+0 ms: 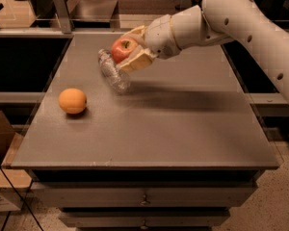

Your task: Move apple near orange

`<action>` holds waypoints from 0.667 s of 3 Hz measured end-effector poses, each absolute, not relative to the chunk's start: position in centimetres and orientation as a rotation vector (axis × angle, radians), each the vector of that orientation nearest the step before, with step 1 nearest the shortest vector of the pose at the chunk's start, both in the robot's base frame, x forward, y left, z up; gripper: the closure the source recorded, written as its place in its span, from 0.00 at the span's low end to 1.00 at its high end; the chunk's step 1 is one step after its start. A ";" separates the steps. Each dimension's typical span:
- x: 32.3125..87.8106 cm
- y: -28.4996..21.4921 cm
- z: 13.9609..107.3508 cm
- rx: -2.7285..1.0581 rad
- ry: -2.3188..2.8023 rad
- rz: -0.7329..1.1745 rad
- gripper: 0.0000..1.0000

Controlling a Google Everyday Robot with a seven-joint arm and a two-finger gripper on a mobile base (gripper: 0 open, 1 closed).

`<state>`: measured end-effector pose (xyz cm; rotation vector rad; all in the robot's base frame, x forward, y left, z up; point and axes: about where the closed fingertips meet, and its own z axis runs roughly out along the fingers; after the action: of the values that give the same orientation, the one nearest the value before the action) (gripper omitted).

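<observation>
One apple point(123, 48), red with a paler patch, clenched in the gripper point(126, 51) and held off the tabletop point(183, 124), above its far-left part. Round, so no long axis to speak of; which way the stem end points, hard to tell. One pale finger on the far side of the fruit, the other on its near side, both pressed against its skin.

One white arm point(231, 18), coming in from the upper right and reaching leftward across the far edge, wrist roughly level, gripper aimed left.

One orange point(72, 100), resting on the left side of the tabletop, nearer the front, well apart from the apple.

One clear plastic bottle point(113, 71), lying on its side just below the gripper, long axis running from far-left to near-right.
</observation>
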<state>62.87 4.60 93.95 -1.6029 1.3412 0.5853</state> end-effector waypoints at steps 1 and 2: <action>60.5 6.5 93.8 -1.677 1.287 0.636 1.00; 58.1 8.0 92.0 -1.755 1.261 0.711 1.00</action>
<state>58.14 8.02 92.03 -1.7548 1.2612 0.7106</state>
